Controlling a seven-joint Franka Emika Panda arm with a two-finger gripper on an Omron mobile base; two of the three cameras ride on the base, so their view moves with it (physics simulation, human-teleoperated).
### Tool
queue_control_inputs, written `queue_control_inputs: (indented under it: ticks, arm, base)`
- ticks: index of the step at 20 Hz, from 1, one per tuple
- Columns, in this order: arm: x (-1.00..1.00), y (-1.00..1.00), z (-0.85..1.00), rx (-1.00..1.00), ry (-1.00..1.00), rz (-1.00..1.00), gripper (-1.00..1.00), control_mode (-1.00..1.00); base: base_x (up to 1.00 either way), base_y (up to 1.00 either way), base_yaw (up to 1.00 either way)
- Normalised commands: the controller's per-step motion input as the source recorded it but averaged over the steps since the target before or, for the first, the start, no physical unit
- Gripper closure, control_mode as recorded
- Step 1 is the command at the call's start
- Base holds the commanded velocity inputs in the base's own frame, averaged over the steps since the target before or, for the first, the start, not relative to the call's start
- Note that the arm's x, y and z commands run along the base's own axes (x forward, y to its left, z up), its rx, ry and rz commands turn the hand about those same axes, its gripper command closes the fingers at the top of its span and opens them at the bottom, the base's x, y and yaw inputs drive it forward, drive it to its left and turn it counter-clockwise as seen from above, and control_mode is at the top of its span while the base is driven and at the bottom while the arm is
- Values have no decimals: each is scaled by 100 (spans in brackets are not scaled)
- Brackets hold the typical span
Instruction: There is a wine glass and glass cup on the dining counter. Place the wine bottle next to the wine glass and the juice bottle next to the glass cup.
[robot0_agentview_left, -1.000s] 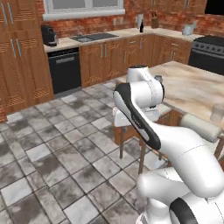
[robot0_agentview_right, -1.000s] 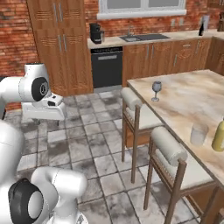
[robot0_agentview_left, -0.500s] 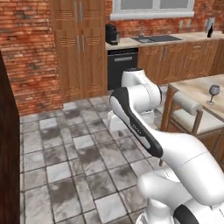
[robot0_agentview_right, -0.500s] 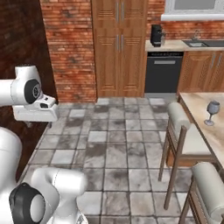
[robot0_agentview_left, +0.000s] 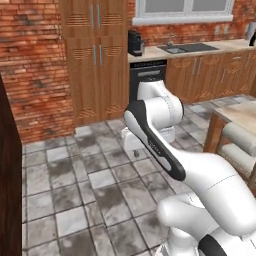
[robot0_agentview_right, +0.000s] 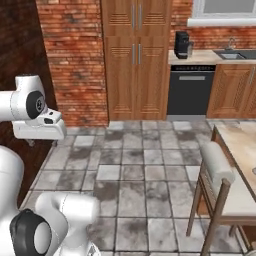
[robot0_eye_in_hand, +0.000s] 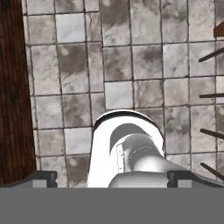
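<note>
Over grey tile floor (robot0_eye_in_hand: 118, 61) by brick wall (robot0_agentview_right: 75, 55), gripper (robot0_eye_in_hand: 112, 179) wide, empty.

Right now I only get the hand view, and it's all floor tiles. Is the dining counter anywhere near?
Observer: Yes. The right base view has a corner of the dining counter at its right edge.
Operator: What's beside it?
Observer: A padded stool stands at its near side.
Operator: And across the room?
Observer: Tall wooden cabinets, with a black dishwasher to their right.
</note>
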Motion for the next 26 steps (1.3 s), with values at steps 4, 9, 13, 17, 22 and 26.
queue_control_inputs:
  ticks: [4,9,13,17,22,26]
  arm:
    - [0,0,0,0,0,0,-100,100]
    - [0,0,0,0,0,0,-100,100]
    - [0,0,0,0,0,0,-100,100]
    - [0,0,0,0,0,0,-100,100]
    - [0,0,0,0,0,0,-100,100]
    - [0,0,0,0,0,0,-100,100]
  base:
    - [91,-7,0]
    - [83,-6,-4]
    - [77,-3,-11]
    - [72,-3,-17]
    - [66,-4,-24]
    - [59,-4,-30]
